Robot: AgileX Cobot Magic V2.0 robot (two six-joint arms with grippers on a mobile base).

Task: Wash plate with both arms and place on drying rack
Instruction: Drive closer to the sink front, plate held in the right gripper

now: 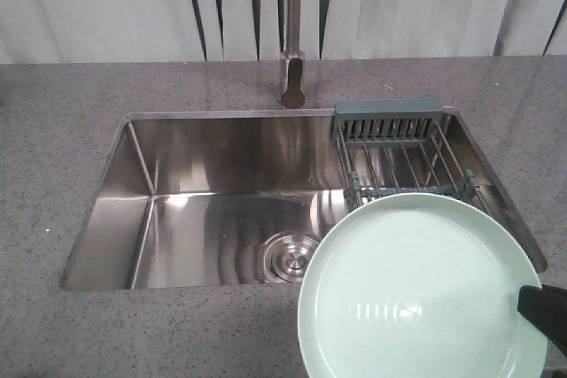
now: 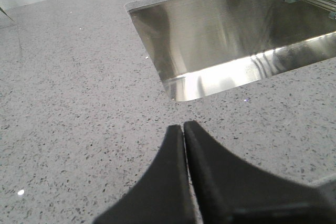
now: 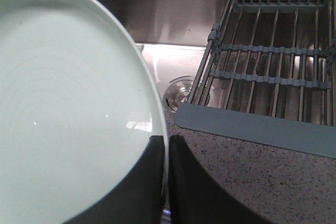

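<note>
The pale mint-green plate (image 1: 416,294) is held up at the front right, over the sink's front right corner and the near end of the drying rack (image 1: 403,152). My right gripper (image 1: 532,303) is shut on the plate's right rim; in the right wrist view its jaws (image 3: 167,145) pinch the rim of the plate (image 3: 68,103), with the rack (image 3: 273,66) beyond. My left gripper (image 2: 184,129) is shut and empty, low over the speckled counter left of the sink. It does not show in the front view.
The steel sink basin (image 1: 221,210) has a round drain (image 1: 288,258) and a tap (image 1: 295,33) behind it. Speckled grey counter (image 1: 53,130) surrounds the sink. The rack's grey caddy (image 1: 388,119) sits at its far end. Pale curtains hang behind.
</note>
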